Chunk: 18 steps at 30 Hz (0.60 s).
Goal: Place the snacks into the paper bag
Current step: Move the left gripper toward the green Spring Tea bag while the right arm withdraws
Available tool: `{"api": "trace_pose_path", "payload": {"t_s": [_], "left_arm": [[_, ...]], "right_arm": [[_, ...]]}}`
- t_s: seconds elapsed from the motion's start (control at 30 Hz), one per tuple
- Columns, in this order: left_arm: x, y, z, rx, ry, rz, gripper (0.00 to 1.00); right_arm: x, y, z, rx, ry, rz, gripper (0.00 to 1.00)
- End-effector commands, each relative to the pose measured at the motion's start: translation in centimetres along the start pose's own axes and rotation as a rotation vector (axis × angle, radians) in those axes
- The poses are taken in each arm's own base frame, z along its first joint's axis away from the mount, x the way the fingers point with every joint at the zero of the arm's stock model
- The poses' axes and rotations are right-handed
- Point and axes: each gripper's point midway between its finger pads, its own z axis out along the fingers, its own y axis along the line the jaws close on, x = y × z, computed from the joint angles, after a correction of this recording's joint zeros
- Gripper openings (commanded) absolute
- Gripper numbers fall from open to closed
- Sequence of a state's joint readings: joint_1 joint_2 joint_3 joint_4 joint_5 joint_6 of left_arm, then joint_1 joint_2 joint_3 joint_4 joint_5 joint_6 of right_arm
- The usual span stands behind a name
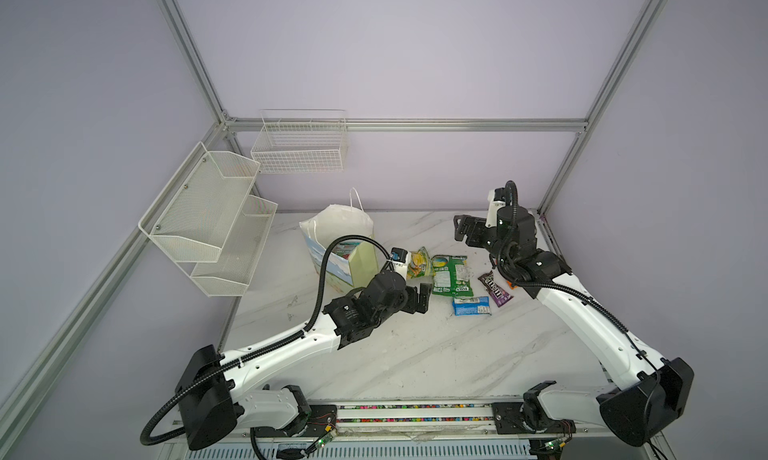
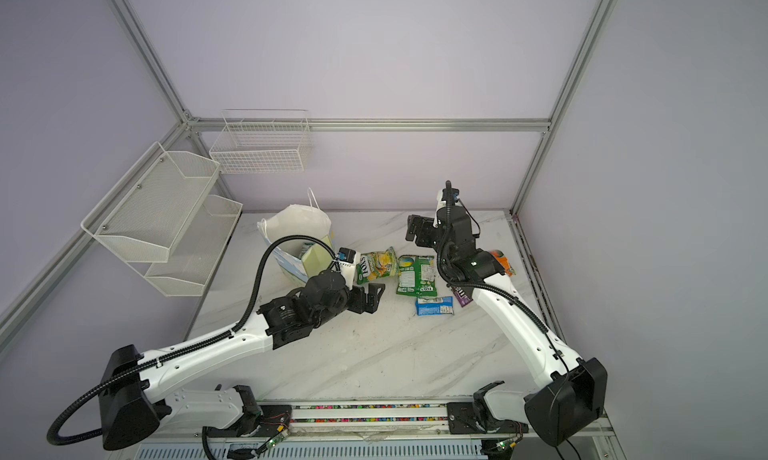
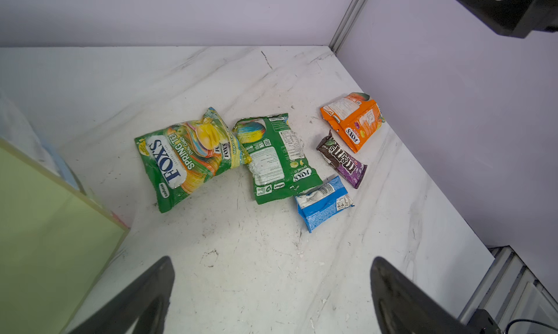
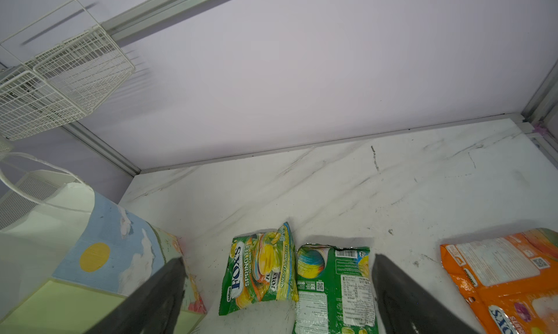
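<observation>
Roughly upright paper bag [image 1: 363,266], mouth upward

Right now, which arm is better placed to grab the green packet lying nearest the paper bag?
Probably left. The left pincer, open, hovers just short of that green packet, right beside the paper bag; the right pincer, also open, hangs raised farther back.
</observation>
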<state>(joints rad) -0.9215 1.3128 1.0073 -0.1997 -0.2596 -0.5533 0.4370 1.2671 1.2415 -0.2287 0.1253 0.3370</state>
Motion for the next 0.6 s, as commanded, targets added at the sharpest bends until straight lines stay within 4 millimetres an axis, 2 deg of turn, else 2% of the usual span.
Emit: {"api": "trace_pose_path", "payload": {"t_s": [0.0, 0.07, 0.1, 0.3, 0.57], "left_arm": [[-5.3, -2.4, 0.5, 0.108, -0.099, -0.127, 1.00], [-5.4, -1.9, 1.7, 0.120, -0.092, -0.172, 1.00], [-4.8, -1.4, 3.1, 0.112, -0.068, -0.192, 1.00], [-4.2, 0.8, 6.3, 0.126, -0.043, -0.315, 1.00], [-2.4, 4.1, 9.9, 0.114, -0.023, -0.507, 1.00]], "right_arm": [[-0.9, -1.3, -1.3, 0.029, -0.048, 0.066, 0.97], [-0.9, -2.0, -1.9, 0.045, -0.056, 0.085, 0.97], [-0.9, -2.3, -2.2, 0.049, -0.062, 0.093, 0.97], [-0.9, -3.8, -4.1, 0.066, -0.095, 0.120, 0.97], [1.0, -4.7, -4.0, 0.068, -0.062, 0.128, 0.97]]}}
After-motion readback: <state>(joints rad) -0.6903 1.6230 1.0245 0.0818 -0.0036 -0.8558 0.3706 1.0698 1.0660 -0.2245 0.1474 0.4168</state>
